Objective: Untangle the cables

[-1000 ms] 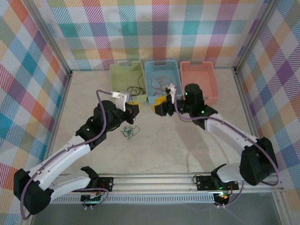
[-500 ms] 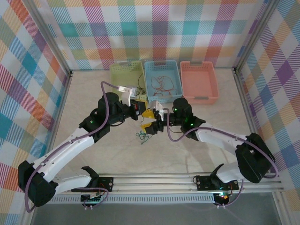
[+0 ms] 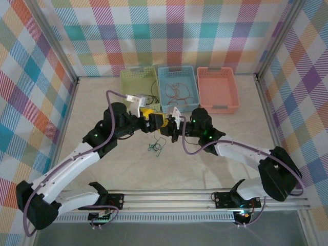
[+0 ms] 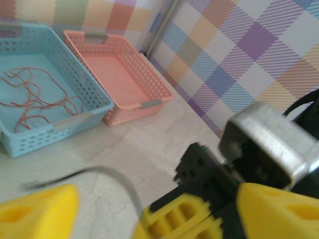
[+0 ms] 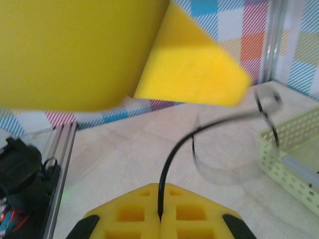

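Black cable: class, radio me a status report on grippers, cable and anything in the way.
Left gripper: jaws open. Right gripper: jaws shut on black cable. Green cable on table nearby, a strand running up to the grippers.

Three baskets, two arms, cables in three colours.

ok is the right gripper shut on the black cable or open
Shut on it: in its wrist view the right gripper shows no gap between its yellow fingers, and the black cable rises from their seam.
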